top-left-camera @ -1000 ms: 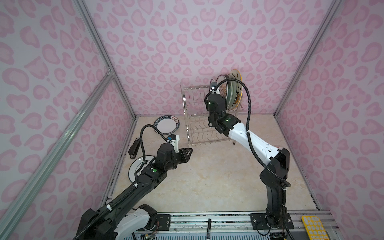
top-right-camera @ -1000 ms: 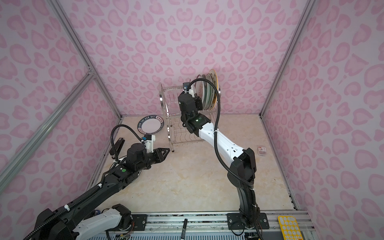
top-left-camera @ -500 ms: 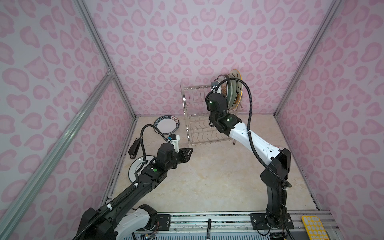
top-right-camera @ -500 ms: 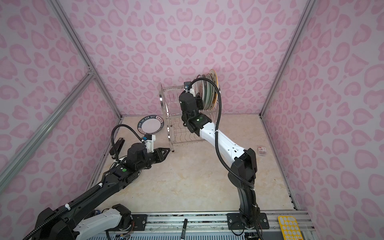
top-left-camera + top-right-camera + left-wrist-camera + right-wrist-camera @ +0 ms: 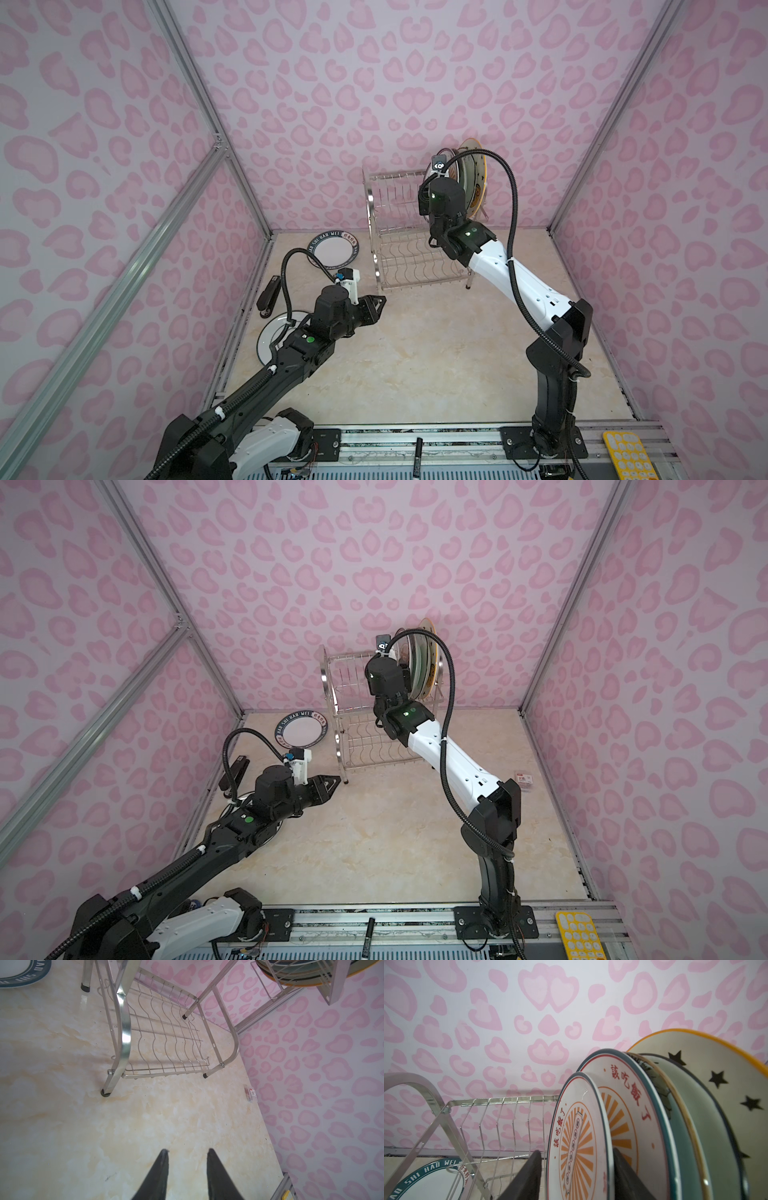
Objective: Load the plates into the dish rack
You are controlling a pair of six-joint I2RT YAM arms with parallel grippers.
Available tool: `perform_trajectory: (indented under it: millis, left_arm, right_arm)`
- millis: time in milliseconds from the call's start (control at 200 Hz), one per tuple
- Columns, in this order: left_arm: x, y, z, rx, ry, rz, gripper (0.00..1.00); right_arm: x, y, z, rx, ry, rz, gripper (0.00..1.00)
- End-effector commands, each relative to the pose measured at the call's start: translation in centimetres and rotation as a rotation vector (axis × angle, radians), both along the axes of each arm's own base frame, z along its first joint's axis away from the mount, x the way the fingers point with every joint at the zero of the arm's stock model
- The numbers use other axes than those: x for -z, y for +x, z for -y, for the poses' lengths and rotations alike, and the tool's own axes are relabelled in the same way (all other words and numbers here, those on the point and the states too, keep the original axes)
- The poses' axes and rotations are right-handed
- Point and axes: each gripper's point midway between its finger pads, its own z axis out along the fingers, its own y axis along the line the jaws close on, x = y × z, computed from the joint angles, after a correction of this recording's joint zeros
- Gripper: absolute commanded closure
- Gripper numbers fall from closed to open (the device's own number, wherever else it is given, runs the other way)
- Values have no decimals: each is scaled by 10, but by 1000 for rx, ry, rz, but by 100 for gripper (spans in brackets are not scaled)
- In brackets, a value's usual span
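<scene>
Plates (image 5: 629, 1109): five upright in the one dish rack (image 5: 124, 1028), two flat at mid-left; right pincer (image 5: 576, 1150) loosely parted astride the front plate (image 5: 577, 1126), left pincer (image 5: 187, 1150) part-open, empty.

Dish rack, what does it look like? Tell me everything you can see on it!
The dish rack is shiny silver metal wire with two levels and looped side frames. It stands upright on four dark-tipped legs on the marbled table, near the back wall. Five plates stand on edge in the slotted top level, all at one end. The other slots are empty, and so is the wavy-wire bottom level. The right gripper straddles the nearest orange-sunburst plate.
</scene>
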Motion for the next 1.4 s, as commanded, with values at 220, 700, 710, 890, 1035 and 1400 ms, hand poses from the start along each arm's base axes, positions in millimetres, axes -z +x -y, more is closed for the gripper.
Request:
perform_trajectory:
  millis: [220, 700, 710, 890, 1035, 1400]
  left_arm:
    - [-10, 4, 3, 2, -18, 31, 66]
    - [-10, 4, 2, 0, -18, 32, 66]
    - [-10, 4, 2, 0, -18, 33, 66]
    - [-9, 4, 2, 2, -19, 32, 66]
    - [-10, 3, 2, 1, -19, 33, 66]
    - [-10, 3, 2, 0, -21, 35, 66]
  right_arm:
    - [9, 4, -2, -94, 77, -58, 47]
    - [3, 2, -5, -128, 97, -45, 47]
    - [2, 1, -5, -130, 97, -44, 47]
    - [-2, -3, -7, -144, 100, -35, 46]
    - [-10, -9, -11, -158, 99, -22, 43]
    - [-24, -22, -14, -171, 93, 10, 41]
